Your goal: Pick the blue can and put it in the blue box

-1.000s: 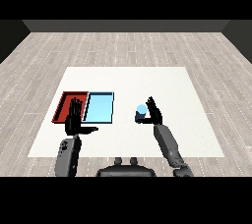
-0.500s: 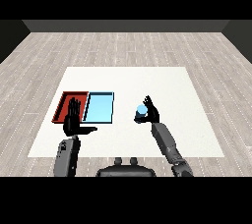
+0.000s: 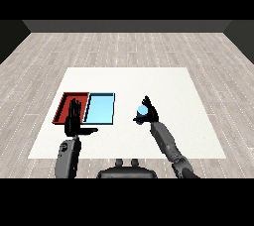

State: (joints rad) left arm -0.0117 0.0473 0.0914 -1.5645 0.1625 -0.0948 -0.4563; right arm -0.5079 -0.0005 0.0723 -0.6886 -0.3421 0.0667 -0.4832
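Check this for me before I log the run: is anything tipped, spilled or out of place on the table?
Nothing stands out. The blue can is at the right hand, whose fingers are still open, to the right of the light blue tray. The red tray lies flush beside it. The left hand is open at the trays' near edge.

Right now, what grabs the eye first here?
The blue can, right of the trays, with the right hand still open against it. Next, the red tray and blue tray side by side at the table's left, with the left hand held open, fingers straight, over the red tray's near edge.
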